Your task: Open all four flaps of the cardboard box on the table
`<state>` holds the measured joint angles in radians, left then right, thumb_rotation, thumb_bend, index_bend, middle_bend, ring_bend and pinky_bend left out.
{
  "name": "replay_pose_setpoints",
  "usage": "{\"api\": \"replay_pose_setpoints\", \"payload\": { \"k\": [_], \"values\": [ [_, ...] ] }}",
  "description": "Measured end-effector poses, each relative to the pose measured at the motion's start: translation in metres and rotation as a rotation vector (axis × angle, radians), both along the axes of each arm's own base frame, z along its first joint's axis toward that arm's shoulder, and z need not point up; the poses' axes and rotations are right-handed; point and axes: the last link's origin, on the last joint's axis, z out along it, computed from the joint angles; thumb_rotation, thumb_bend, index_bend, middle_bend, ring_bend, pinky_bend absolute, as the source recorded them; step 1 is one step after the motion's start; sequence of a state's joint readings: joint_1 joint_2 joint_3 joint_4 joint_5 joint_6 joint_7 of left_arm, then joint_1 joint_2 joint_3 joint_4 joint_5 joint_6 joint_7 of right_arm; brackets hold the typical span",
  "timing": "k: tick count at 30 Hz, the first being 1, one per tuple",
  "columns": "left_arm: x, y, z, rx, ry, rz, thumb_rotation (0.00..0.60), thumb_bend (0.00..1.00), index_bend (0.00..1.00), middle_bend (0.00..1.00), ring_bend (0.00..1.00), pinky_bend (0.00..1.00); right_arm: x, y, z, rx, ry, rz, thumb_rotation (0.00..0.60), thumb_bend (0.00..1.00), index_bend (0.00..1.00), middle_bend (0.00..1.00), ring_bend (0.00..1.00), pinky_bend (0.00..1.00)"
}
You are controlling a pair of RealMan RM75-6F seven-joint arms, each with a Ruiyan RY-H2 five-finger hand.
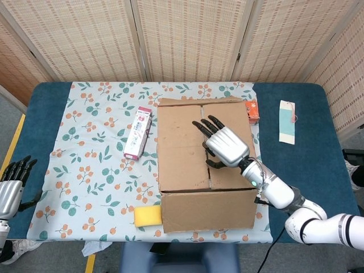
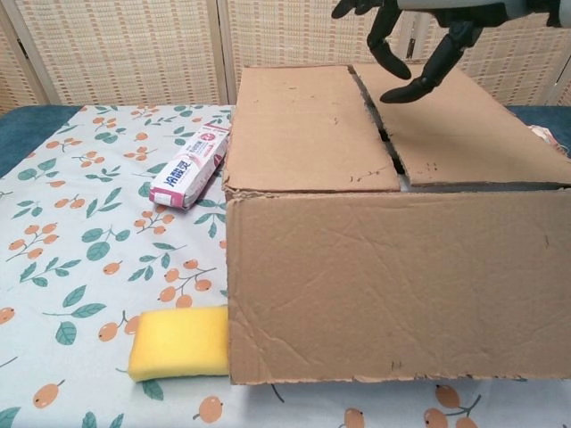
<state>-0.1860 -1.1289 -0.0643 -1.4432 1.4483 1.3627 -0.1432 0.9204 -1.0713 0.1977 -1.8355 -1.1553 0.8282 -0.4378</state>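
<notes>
The cardboard box (image 1: 196, 165) is plain brown corrugated board, matt, with scuffed, slightly ragged edges and small dark marks. The right hand (image 1: 223, 145) has a smooth, satin silver shell and glossy black plastic fingers (image 2: 385, 46); the left hand (image 1: 11, 187) looks the same. A printed cloth (image 1: 91, 170), matt, covers the table (image 1: 307, 170), itself surfaced in blue fabric. The yellow sponge (image 2: 178, 342) is porous foam. The toothpaste carton (image 1: 137, 133) is glossy printed card.
</notes>
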Motion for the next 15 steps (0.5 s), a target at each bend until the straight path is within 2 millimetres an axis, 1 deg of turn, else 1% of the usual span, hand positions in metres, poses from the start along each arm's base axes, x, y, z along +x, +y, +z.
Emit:
{"api": "replay_pose_setpoints", "payload": {
  "k": [1, 3, 6, 10, 15],
  "values": [
    [0.0, 0.0, 0.001, 0.003, -0.003, 0.0, 0.6, 0.43, 0.0, 0.0, 0.0, 0.0, 0.001, -0.001, -0.002, 0.005, 0.004, 0.0, 0.382, 0.35, 0.67, 0.05, 0.0, 0.0],
    [-0.001, -0.001, 0.003, 0.013, -0.008, -0.001, 0.6, 0.43, 0.0, 0.0, 0.0, 0.0, 0.001, -0.002, -0.006, 0.014, 0.014, 0.003, 0.322, 0.35, 0.61, 0.02, 0.0, 0.0],
    [-0.001, -0.002, 0.005, 0.02, -0.012, -0.003, 0.6, 0.43, 0.0, 0.0, 0.0, 0.0, 0.0, -0.003, -0.009, 0.03, 0.017, -0.005, 0.271, 0.35, 0.53, 0.0, 0.0, 0.0],
    [-0.002, -0.002, 0.005, 0.013, -0.008, -0.005, 0.6, 0.43, 0.0, 0.0, 0.0, 0.0, -0.002, -0.004, -0.014, 0.056, 0.038, -0.021, 0.232, 0.35, 0.49, 0.0, 0.0, 0.0],
    [-0.002, -0.002, 0.005, 0.017, -0.015, -0.005, 0.6, 0.43, 0.0, 0.0, 0.0, 0.0, -0.001, -0.005, -0.015, 0.066, 0.065, -0.026, 0.219, 0.35, 0.45, 0.0, 0.0, 0.0]
  ]
}}
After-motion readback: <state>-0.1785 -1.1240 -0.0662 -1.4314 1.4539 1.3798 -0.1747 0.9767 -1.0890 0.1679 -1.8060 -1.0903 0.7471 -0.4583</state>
